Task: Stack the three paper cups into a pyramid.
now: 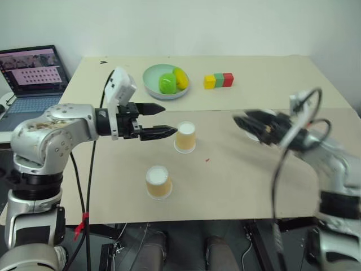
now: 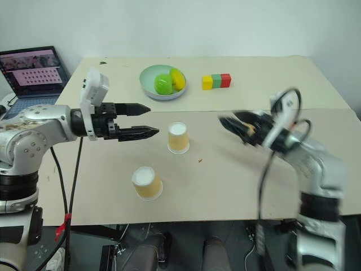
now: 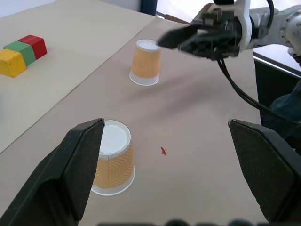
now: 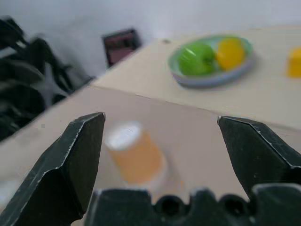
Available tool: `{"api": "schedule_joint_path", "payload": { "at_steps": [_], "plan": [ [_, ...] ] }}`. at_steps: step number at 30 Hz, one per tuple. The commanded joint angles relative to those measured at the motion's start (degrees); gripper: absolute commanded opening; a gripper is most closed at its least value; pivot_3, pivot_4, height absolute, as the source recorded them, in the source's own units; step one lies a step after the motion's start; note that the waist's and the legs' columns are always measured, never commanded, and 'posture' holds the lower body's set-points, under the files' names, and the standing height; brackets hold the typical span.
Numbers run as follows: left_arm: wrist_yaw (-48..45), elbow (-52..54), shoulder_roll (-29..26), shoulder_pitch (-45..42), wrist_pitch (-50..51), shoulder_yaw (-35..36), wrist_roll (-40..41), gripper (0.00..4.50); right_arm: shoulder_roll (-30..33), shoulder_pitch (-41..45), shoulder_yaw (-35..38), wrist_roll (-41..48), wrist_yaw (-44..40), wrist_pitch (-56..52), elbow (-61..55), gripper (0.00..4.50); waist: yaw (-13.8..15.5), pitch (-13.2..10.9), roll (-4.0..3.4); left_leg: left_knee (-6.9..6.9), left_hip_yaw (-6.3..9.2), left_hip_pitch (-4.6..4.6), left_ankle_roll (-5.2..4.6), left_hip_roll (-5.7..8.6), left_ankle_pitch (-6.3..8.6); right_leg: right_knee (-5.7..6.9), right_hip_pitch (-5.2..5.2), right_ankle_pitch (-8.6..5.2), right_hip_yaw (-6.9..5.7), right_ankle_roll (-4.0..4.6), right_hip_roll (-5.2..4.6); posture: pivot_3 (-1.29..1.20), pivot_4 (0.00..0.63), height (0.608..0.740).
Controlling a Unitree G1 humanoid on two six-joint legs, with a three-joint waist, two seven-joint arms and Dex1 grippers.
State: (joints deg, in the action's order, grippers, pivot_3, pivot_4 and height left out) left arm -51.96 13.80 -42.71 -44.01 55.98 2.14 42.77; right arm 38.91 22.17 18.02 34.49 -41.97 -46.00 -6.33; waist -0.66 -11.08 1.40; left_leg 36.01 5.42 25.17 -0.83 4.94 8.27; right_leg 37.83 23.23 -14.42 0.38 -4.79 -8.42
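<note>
Three tan-orange paper cups stand upside down and apart on the table. One cup (image 1: pixel 185 136) is just beyond the fingertips of my left gripper (image 1: pixel 169 119), which hangs open and level, pointing right. A second cup (image 1: pixel 158 182) sits nearer the front edge. The third cup (image 3: pixel 145 63) stands farther right, mostly hidden in the head views behind my blurred right gripper (image 2: pixel 227 119). That gripper is open, holds nothing, and its fingertips are close by the third cup's top. In the right wrist view a blurred cup (image 4: pixel 135 153) lies ahead between the open fingers. No pyramid is standing.
At the back of the table a pale green bowl (image 1: pixel 152 84) holds green and yellow fruit, with a yellow-green-red block row (image 1: pixel 219 81) to its right. A laptop (image 1: pixel 34 73) is off the table's left side. A small red mark (image 1: pixel 207 160) is on the tabletop.
</note>
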Motion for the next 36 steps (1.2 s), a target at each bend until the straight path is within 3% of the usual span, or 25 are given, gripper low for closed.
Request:
{"api": "schedule_joint_path", "payload": {
  "at_steps": [1, 6, 14, 19, 36],
  "plan": [
    [-0.6, 0.0, 0.7, -1.4, -1.8, -0.3, -0.4, 4.50, 3.7, -5.3, 2.0, -6.3, 4.8, 3.1, -3.4, 4.44, -0.3, 0.0, 0.00, 0.00, -0.08, 0.00, -0.01, -0.01, 0.00, 0.02, 0.01, 0.00, 0.09, 0.00, -0.01, 0.00, 0.150, 0.740],
    [-2.2, -1.4, 0.7, -2.0, -5.1, -3.5, -4.0, 4.50, 0.8, -6.9, 2.0, -5.9, 4.8, 7.5, -4.3, 4.44, -1.7, 0.0, 0.00, 0.00, -0.63, -0.22, -0.07, -0.33, 0.01, 0.07, 0.00, 0.02, 0.45, 0.02, 0.02, 0.00, 0.150, 0.740],
    [-4.1, -3.1, 0.4, -2.7, -8.5, -6.4, -8.6, 4.50, -3.2, 3.1, -4.5, -12.0, 1.3, 21.0, 15.7, 4.44, -1.6, 0.0, 0.00, 0.04, -0.79, -0.36, -0.08, -0.67, 0.01, -0.27, -0.23, 0.24, 0.48, 0.13, 0.36, 0.00, 0.150, 0.740],
    [-3.6, -0.7, -0.1, -1.1, -7.0, -4.9, -8.2, 4.50, -2.7, 10.7, -8.1, -17.0, -1.3, 28.6, 30.2, 4.44, -1.6, 0.0, 0.00, -0.03, -0.85, -0.34, -0.12, -0.73, 0.04, -0.31, -0.16, 0.27, 0.53, 0.18, 0.42, 0.00, 0.150, 0.740],
    [-2.2, 1.4, -0.7, 0.5, -5.5, -3.4, -8.3, 4.50, -2.3, 22.9, -8.4, -23.7, 0.5, 39.4, 48.8, 4.44, -1.9, 0.0, 0.00, -0.07, -0.88, -0.35, -0.15, -0.81, 0.07, -0.35, -0.14, 0.31, 0.57, 0.22, 0.53, 0.00, 0.150, 0.740]
  ]
}}
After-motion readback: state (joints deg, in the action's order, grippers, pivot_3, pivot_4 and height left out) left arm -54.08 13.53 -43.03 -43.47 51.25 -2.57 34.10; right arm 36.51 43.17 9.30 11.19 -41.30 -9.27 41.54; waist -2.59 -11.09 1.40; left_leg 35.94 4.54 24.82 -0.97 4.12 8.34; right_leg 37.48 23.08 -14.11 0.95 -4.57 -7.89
